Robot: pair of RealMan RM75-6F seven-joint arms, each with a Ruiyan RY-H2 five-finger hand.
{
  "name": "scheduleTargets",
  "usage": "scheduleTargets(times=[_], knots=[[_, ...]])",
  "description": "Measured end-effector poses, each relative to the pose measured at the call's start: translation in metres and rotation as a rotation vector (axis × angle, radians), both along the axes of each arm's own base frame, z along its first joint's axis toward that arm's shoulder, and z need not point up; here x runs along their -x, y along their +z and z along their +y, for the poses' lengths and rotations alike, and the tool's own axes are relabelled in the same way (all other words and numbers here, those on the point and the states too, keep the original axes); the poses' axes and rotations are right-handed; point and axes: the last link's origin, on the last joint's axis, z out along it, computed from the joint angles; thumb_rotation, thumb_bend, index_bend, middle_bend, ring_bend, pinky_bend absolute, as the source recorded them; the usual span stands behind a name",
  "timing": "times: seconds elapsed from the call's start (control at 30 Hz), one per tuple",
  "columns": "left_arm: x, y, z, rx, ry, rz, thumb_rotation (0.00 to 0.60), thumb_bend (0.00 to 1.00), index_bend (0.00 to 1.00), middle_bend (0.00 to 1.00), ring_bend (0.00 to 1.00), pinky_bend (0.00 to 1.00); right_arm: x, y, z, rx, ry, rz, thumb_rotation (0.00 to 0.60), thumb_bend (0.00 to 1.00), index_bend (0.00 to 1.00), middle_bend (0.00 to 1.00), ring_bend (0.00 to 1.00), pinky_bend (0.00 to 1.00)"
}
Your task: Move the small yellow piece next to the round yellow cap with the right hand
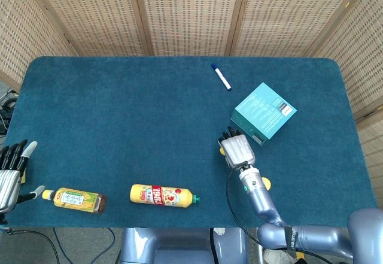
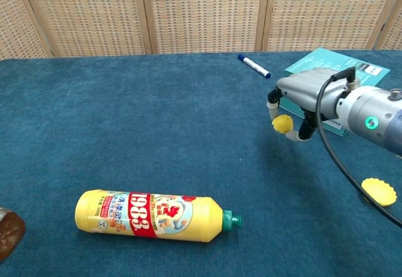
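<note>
The right hand (image 2: 306,104) is holding the small yellow piece (image 2: 281,124) between its thumb and a finger; the fingers are curling down around it so it is not slipping out; the piece is hanging above the blue table (image 2: 125,120), not touching it, which looks like a lift so it is not dragging on the cloth. The hand is sitting just in front of the teal box (image 1: 264,113). The round yellow cap (image 2: 378,191) is lying flat on the table, nearer the robot and off to the right, well apart from the piece; so I think the carrying is only partly done, and the hand is needing to come back toward the cap and set the piece down beside it. The left hand (image 1: 11,169) is waiting at the left table edge with fingers spread, holding nothing, near the tea bottle (image 1: 74,199); this job is not for it.
</note>
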Motion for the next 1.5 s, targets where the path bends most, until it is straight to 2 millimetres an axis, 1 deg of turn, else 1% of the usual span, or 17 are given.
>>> scheduleTargets(times=[0.13,0.23,0.5,0.63,0.83,1.03,1.17,1.33,1.5], knots=[[-0.002,0.0,-0.001,0.0,-0.006,0.002,0.6,0.06,0.0,0.0,0.0,0.0,0.009,0.019,0.01,0.017,0.005,-0.011,0.6,0.33,0.47,0.26,0.12,0.24],[-0.003,0.0,-0.002,0.001,-0.011,0.001,0.6,0.06,0.0,0.0,0.0,0.0,0.014,0.029,0.019,0.027,0.015,-0.017,0.6,0.33,0.46,0.26,0.12,0.24],[-0.003,0.001,-0.003,0.0,-0.011,-0.004,0.6,0.06,0.0,0.0,0.0,0.0,0.02,0.044,0.038,0.037,0.024,-0.037,0.6,0.33,0.47,0.26,0.12,0.24],[-0.004,0.002,-0.002,-0.005,-0.011,-0.008,0.6,0.06,0.0,0.0,0.0,0.0,0.031,0.053,0.047,0.045,0.015,-0.033,0.6,0.33,0.47,0.26,0.12,0.24],[-0.004,0.002,-0.003,-0.006,-0.011,-0.005,0.6,0.06,0.0,0.0,0.0,0.0,0.045,0.06,0.059,0.042,0.015,-0.029,0.6,0.33,0.47,0.26,0.12,0.24],[-0.005,0.001,-0.003,-0.006,-0.012,0.002,0.6,0.06,0.0,0.0,0.0,0.0,0.064,0.064,0.074,0.038,-0.008,-0.033,0.6,0.32,0.47,0.26,0.12,0.24],[-0.006,0.001,-0.003,-0.008,-0.016,0.005,0.6,0.06,0.0,0.0,0.0,0.0,0.075,0.062,0.085,0.024,-0.023,-0.037,0.6,0.33,0.47,0.26,0.12,0.24],[-0.007,0.001,-0.005,-0.01,-0.021,0.005,0.6,0.06,0.0,0.0,0.0,0.0,0.086,0.052,0.095,-0.011,-0.042,-0.025,0.6,0.33,0.47,0.26,0.12,0.24],[-0.007,0.002,-0.005,-0.011,-0.02,0.004,0.6,0.06,0.0,0.0,0.0,0.0,0.093,0.042,0.099,-0.034,-0.054,-0.014,0.6,0.33,0.47,0.26,0.12,0.24]])
